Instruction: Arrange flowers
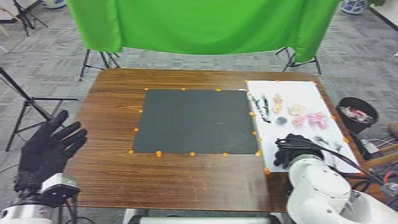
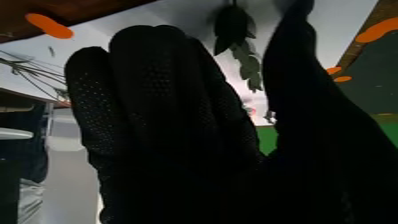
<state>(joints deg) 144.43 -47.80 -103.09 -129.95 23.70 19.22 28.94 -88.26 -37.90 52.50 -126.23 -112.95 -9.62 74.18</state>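
Observation:
In the head view, my right hand (image 1: 298, 146) is over the near part of the white sheet (image 1: 282, 130), beside dark sprigs. Its fingers are curled in the right wrist view, where a green leafy stem (image 2: 238, 42) appears at the gap to the thumb. Pink flowers (image 1: 316, 120), pale yellow flowers (image 1: 296, 109), a bluish-grey bloom (image 1: 282, 120) and green stems (image 1: 262, 107) lie on the sheet. My left hand (image 1: 46, 147) is off the table's left side, open with spread fingers.
A dark square mat (image 1: 197, 121) with orange marks round its edge lies mid-table on the brown wood (image 1: 107, 150). A black bin (image 1: 357, 114) stands right of the table. Beyond the far edge hangs a green cloth (image 1: 209, 25), with tripod stands near it.

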